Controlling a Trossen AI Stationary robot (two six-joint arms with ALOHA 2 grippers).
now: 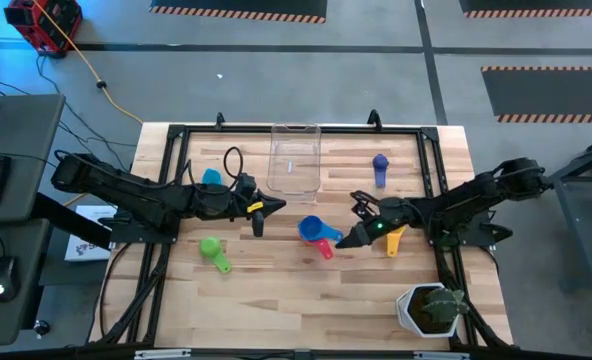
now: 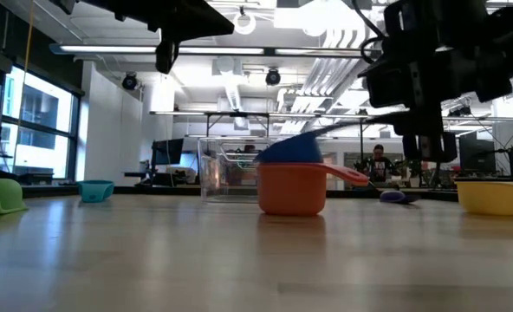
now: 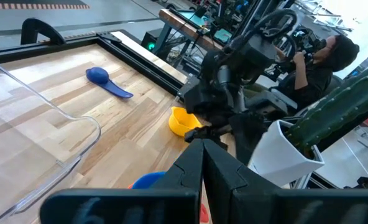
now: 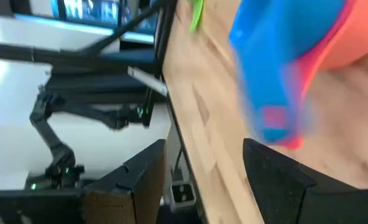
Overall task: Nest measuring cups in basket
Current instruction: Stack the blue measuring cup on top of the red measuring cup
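Observation:
A blue cup (image 1: 309, 228) sits nested in a red cup (image 2: 291, 192) at the table's middle; both handles (image 4: 272, 118) point toward my right gripper (image 1: 348, 230). That gripper is open, and its fingers stand just short of the handle ends, well above the table. My left gripper (image 1: 258, 222) is shut on nothing and hangs raised left of the nested pair. A yellow cup (image 1: 394, 240), a green cup (image 1: 213, 250), a light blue cup (image 1: 211, 177) and a purple-blue cup (image 1: 380, 166) lie on the wood. The clear basket (image 1: 295, 157) stands toward the far edge.
A white pot with a green plant (image 1: 431, 308) stands at the near right corner. A black frame (image 1: 181, 135) runs round the table top. Bare wood lies between the nested cups and the basket. A person (image 3: 321, 62) sits beyond the table's right side.

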